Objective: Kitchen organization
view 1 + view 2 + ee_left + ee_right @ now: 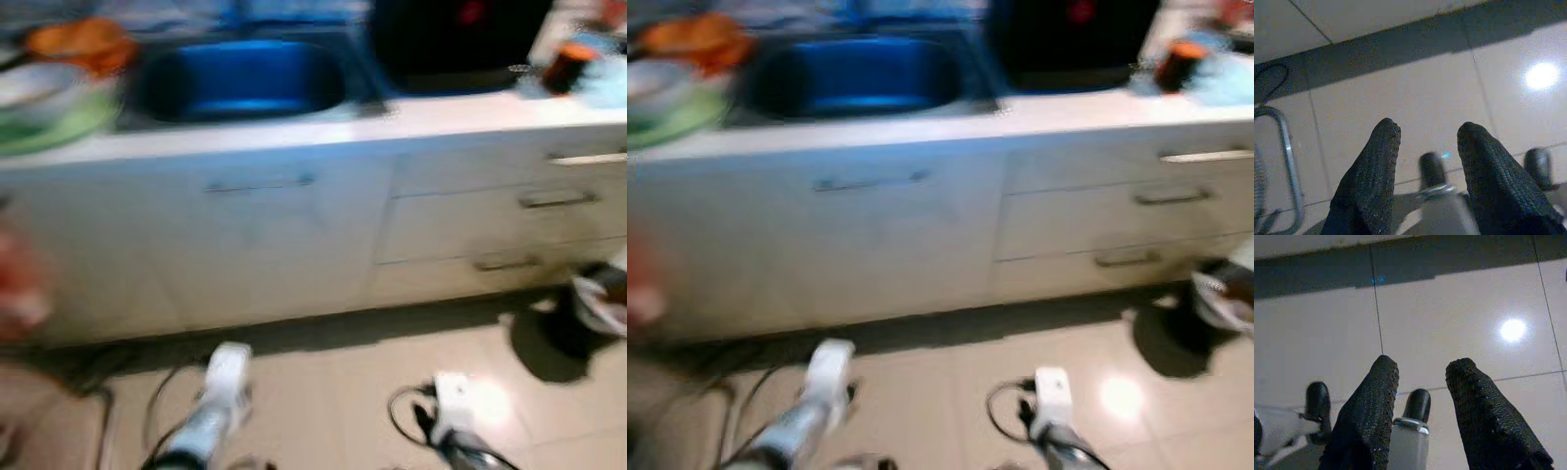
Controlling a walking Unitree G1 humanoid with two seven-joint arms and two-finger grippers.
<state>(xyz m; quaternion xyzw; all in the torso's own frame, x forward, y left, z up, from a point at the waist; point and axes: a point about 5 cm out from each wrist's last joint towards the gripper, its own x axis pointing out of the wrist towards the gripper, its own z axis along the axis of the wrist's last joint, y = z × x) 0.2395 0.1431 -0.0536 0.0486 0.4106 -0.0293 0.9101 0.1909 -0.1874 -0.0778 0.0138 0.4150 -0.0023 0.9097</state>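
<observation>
Your left claw [1427,147] and right claw [1418,382] both hang parted and empty over the floor tiles [1400,93], below the sink [240,78]. View's blurred; what looks like bowls [44,103] sits left of the sink on the table [294,127].

Before me, blurred: white kitchen counter [294,137] bearing a blue-lit steel sink basin [240,78]; stacked green and white dishes [44,108] sit at its left.
</observation>
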